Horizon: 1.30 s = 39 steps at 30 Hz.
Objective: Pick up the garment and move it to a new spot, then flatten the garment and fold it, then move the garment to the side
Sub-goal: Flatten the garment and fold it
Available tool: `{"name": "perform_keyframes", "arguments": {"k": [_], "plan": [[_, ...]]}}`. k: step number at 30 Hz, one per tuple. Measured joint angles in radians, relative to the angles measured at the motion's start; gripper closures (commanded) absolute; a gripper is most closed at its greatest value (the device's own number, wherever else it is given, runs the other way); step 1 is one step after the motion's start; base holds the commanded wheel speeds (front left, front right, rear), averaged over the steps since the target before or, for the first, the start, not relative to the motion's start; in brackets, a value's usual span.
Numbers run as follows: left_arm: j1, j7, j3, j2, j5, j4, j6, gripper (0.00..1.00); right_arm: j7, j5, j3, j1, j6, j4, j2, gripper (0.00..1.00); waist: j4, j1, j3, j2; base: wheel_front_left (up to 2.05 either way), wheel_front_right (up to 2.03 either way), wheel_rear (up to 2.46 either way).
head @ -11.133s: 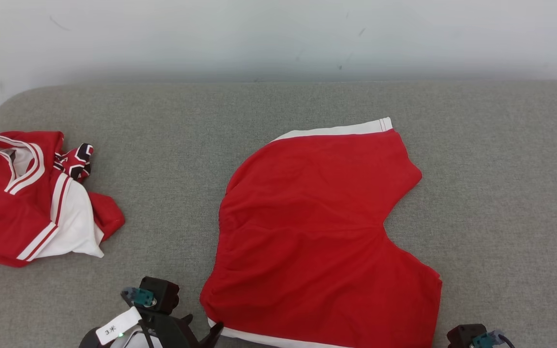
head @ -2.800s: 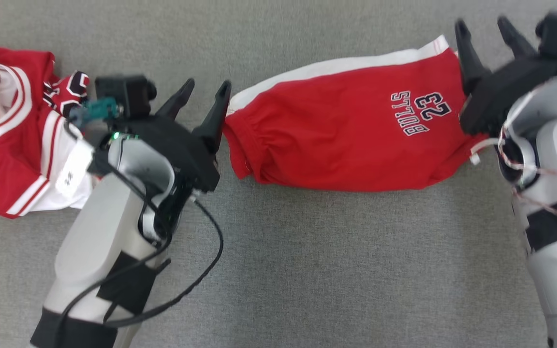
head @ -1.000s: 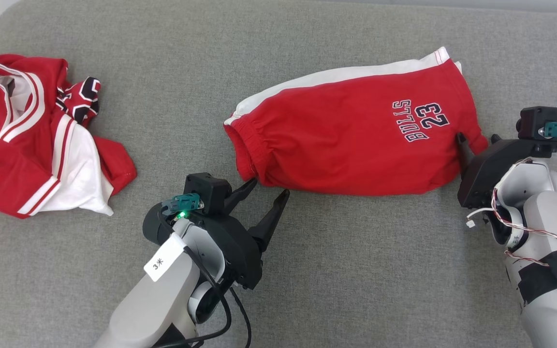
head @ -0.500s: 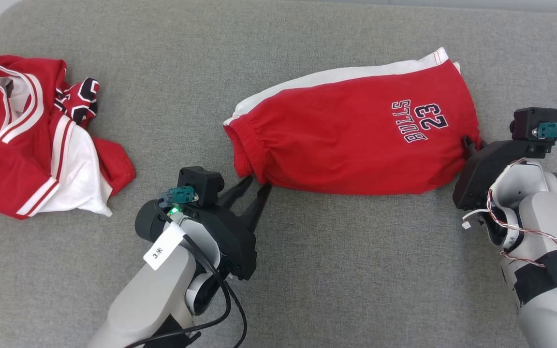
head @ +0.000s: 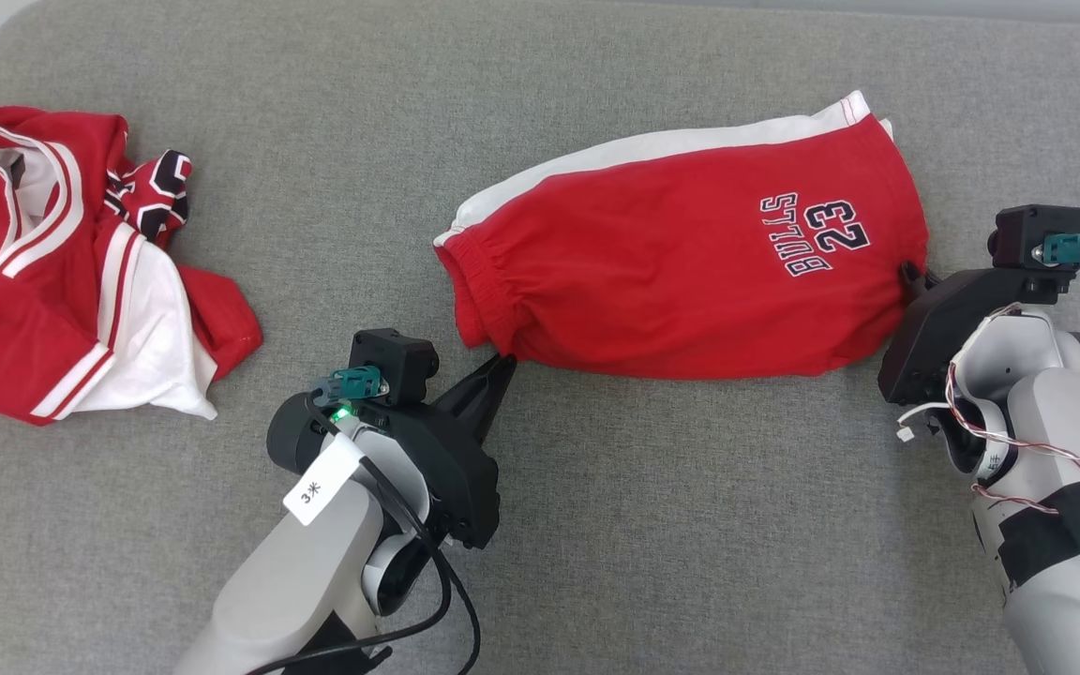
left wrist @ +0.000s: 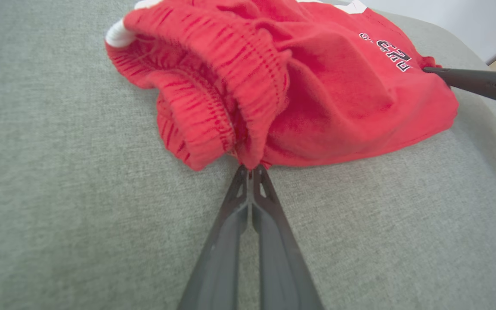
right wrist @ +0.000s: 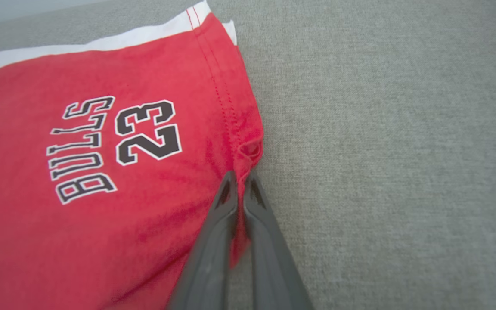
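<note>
The garment, red shorts (head: 681,272) with a white side stripe and "BULLS 23" print, lies folded lengthwise across the grey cushion. My left gripper (head: 505,361) is shut on the near corner of the elastic waistband (left wrist: 252,161) at the shorts' left end. My right gripper (head: 907,272) is shut on the hem corner (right wrist: 241,176) at the right end, beside the print (right wrist: 114,144). In the left wrist view the right gripper's finger (left wrist: 463,79) touches the far end of the shorts.
A crumpled red and white jersey (head: 62,281) lies at the cushion's left end. The grey cushion (head: 690,525) stretches bare in front of the shorts and behind them. A pale wall edge runs along the top.
Over the last second my left gripper moved up to the waistband corner and shut on it. The right gripper stayed at the hem corner. The shorts barely shifted.
</note>
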Motion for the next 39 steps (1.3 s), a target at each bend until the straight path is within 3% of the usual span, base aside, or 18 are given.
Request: {"name": "perform_keyframes", "arguments": {"k": [9,16,19,23,32,39], "plan": [[-0.001,-0.033,-0.015,0.017,-0.005,-0.008,-0.013,1.0,-0.002,0.021,-0.02,0.004,0.003,0.007,-0.003,1.0,0.001,0.0,-0.012,0.0,0.0,0.0,0.0],[0.022,-0.067,-0.061,0.096,-0.017,-0.069,-0.018,1.0,-0.014,0.067,-0.063,0.053,0.011,-0.001,-0.016,1.0,0.004,0.0,-0.044,0.0,0.0,0.0,0.0],[0.048,-0.071,-0.131,0.142,-0.033,-0.113,-0.018,1.0,-0.015,0.076,-0.069,0.082,0.015,-0.012,-0.011,1.0,0.004,0.0,-0.059,0.0,0.0,0.0,0.0],[0.077,-0.087,-0.216,0.206,-0.062,-0.182,-0.018,1.0,-0.015,0.11,-0.075,0.13,0.039,-0.033,0.003,1.0,0.001,0.0,-0.081,0.0,0.0,0.0,0.0],[0.135,-0.119,-0.355,0.333,-0.13,-0.327,-0.018,1.0,-0.003,0.194,-0.089,0.305,0.125,-0.136,0.026,1.0,-0.009,-0.0001,-0.15,0.0,0.0,0.0,0.0],[0.205,-0.118,-0.393,0.427,-0.188,-0.368,-0.018,1.0,0.027,0.238,-0.104,0.473,0.145,-0.268,0.029,1.0,-0.02,-0.0002,-0.212,-0.0001,0.0,0.0,0.0]]}}
